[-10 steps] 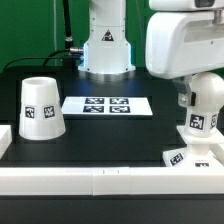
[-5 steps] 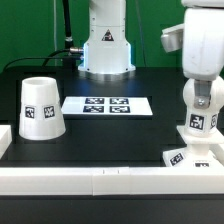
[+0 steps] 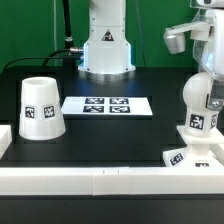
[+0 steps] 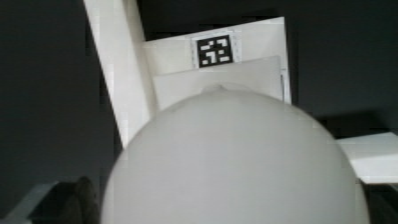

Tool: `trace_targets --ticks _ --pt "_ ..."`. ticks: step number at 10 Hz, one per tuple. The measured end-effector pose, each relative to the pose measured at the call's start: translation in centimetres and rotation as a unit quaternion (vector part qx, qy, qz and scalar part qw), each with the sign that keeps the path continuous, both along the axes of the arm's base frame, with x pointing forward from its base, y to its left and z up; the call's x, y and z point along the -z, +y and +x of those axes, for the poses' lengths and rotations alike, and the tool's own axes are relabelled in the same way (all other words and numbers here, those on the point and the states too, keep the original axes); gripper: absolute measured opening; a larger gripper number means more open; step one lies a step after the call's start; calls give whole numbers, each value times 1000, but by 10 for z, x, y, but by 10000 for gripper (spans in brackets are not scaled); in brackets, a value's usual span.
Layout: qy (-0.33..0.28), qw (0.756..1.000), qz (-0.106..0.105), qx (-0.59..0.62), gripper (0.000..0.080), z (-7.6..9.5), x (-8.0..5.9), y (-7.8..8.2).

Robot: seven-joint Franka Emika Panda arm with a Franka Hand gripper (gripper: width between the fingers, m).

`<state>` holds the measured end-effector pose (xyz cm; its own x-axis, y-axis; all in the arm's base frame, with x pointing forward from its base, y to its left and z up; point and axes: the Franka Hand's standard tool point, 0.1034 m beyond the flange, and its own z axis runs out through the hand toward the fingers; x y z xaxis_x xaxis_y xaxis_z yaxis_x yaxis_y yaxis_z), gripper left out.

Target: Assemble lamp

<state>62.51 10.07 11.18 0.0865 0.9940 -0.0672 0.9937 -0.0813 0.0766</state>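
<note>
The white bulb [image 3: 198, 108] stands upright with its foot in the flat square base [image 3: 192, 156] at the exterior view's right, near the front rail. My gripper [image 3: 204, 78] hangs over the bulb's round head, and the hand rises toward the upper right. In the wrist view the bulb head [image 4: 221, 160] fills most of the picture, with the tagged base [image 4: 217, 52] beyond it. A dark finger [image 4: 50, 200] shows apart from the bulb's side, so the jaws stand open. The tapered shade [image 3: 40, 107] stands alone at the exterior view's left.
The marker board [image 3: 107, 104] lies in the middle of the black table. The arm's white pedestal [image 3: 106, 45] stands behind it. White rails [image 3: 100, 178] edge the table's front and sides.
The hand has turned above the bulb, uncovering its head. The bulb, its tag and the base have not moved.
</note>
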Motion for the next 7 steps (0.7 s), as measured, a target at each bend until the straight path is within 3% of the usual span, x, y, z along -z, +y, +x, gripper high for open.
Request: trace_targets --ticks 5,6,7 --pt "4 997 -11 -73 687 1 0 -3" --pt "4 997 -11 -73 574 1 0 -3" --pt "3 998 -10 -64 574 1 0 -3"
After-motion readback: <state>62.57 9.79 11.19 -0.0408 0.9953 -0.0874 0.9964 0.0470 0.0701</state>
